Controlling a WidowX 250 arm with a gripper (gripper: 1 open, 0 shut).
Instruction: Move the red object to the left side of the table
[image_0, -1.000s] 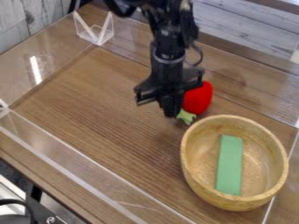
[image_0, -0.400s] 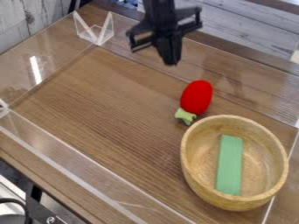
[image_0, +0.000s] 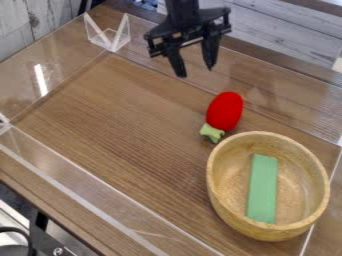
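Red and matte, the fruit (image_0: 226, 109) lies on the desk (image_0: 120, 125) just beside the far rim of the bowl (image_0: 267, 185), its green stem end pointing toward the bowl. It is not held by anything. The end effector (image_0: 191, 59) hangs above the desk, well beyond the fruit and clear of it, pointed downward with its two fingers spread apart and nothing between them.

Judged from this layout, the move has not been accomplished: the fruit sits on the bowl's side of the desk, not on the left side. The step in hand appears to be an approach for a grasp. For the next move, the end effector would need to be brought down over the fruit, with the fingers placed astride its rounded body, and closed firmly, since the curved surface may slip. A carry away from the bowl toward the left would then be called for.

Inside the bowl one flat green block (image_0: 265, 188) is lying lengthwise on the bottom; nothing else is seen in it.
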